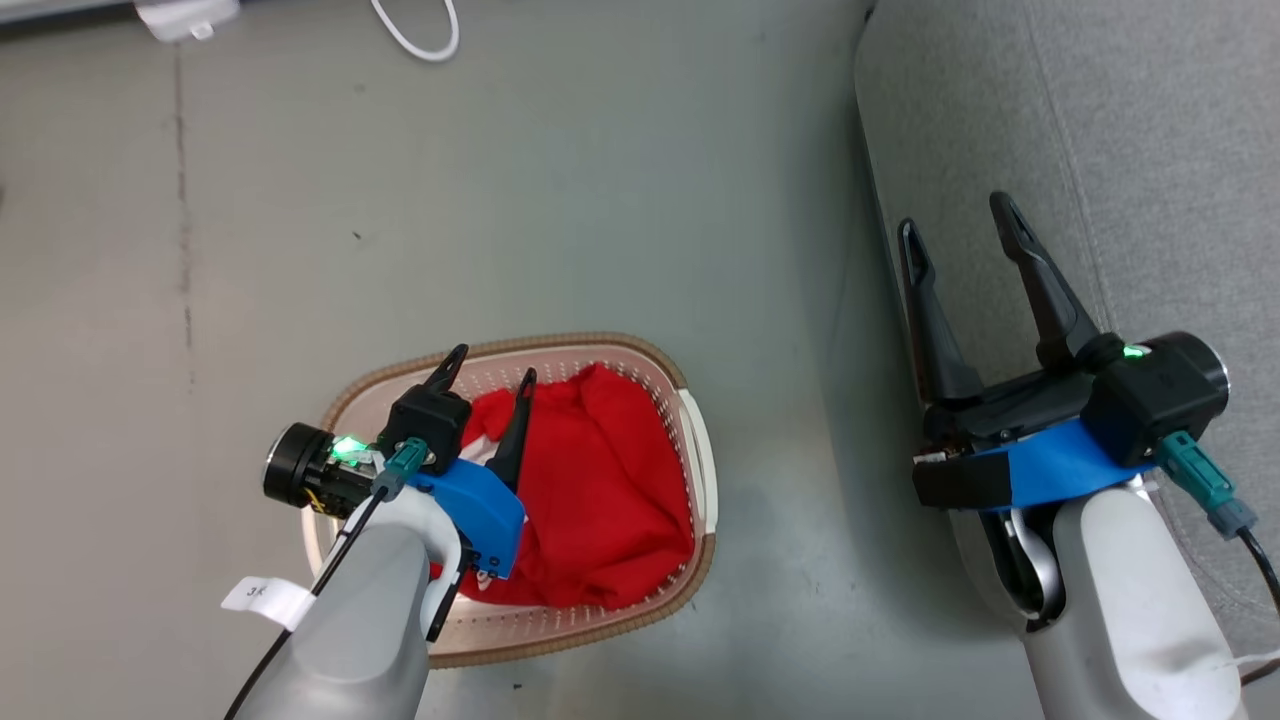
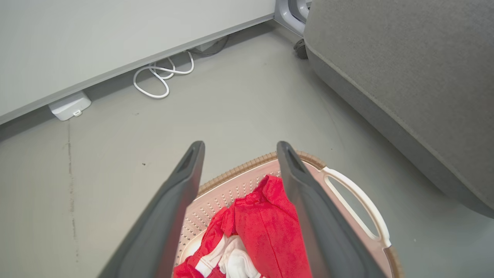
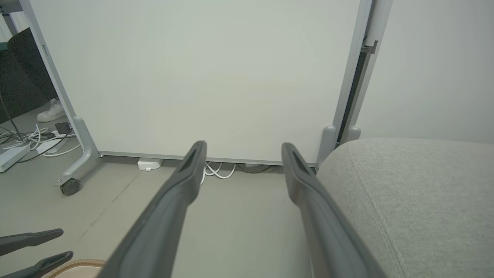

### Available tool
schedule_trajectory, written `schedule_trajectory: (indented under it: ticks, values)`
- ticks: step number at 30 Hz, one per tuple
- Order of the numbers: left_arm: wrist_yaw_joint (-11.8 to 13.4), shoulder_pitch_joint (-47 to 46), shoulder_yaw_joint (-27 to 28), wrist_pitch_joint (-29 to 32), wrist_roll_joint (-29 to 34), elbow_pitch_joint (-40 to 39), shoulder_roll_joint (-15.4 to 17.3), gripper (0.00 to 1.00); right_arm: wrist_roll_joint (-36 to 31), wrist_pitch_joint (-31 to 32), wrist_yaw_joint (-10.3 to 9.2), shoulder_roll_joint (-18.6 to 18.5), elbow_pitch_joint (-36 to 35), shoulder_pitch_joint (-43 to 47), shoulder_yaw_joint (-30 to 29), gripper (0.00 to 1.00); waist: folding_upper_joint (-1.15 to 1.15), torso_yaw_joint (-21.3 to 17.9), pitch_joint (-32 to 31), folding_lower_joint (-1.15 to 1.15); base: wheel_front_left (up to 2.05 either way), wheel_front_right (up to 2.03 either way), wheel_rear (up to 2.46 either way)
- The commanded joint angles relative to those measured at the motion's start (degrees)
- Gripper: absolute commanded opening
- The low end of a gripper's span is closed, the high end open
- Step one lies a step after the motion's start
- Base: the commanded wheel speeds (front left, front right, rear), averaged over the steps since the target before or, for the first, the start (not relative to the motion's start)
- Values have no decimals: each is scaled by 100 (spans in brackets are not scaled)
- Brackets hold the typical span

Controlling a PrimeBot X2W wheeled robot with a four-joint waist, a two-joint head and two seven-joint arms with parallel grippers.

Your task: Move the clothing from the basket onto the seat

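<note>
The cream basket (image 1: 560, 345) with a brown woven rim stands on the grey floor, and the red clothing (image 1: 600, 490) lies bunched inside it. My left gripper (image 1: 494, 362) hangs open over the basket's left half, above the fabric, with nothing between its fingers. In the left wrist view the gripper (image 2: 240, 144) looks down on the clothing (image 2: 266, 227), whose white trim shows, and on the basket rim (image 2: 239, 170). My right gripper (image 1: 953, 214) is open and empty over the front left edge of the grey seat (image 1: 1100, 120). The right wrist view has that gripper (image 3: 243, 146) beside the seat (image 3: 417, 193).
A white cable (image 1: 420, 35) and a white adapter (image 1: 185, 18) lie on the floor by a pale partition (image 3: 193, 77) standing on casters (image 3: 69, 187). More cables and a white shoe (image 3: 50, 112) sit behind its left end. Bare floor separates basket and seat.
</note>
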Motion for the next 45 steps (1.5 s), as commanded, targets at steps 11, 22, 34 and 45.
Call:
schedule_trajectory:
  ticks: [11,22,34,45]
  values:
    - [-45,-716,-924,117,-895,1458,-48,100,-101,-20,11,-18,-169,-472,93,100,0,-177,1000,-1,0,0,0]
    - [-46,-894,-1931,1142,-2476,1773,-74,100,-134,-20,11,-18,-291,-689,136,100,0,-176,1609,-1,0,0,0]
    - [-46,-1117,-2711,1927,-3993,1383,163,100,-141,-20,11,-18,-448,-807,141,100,0,-171,2090,-1,0,0,0]
    - [-47,-1595,-3445,1863,-4570,1435,210,100,-117,-20,11,-18,-542,-829,76,100,0,-192,2429,-1,0,0,0]
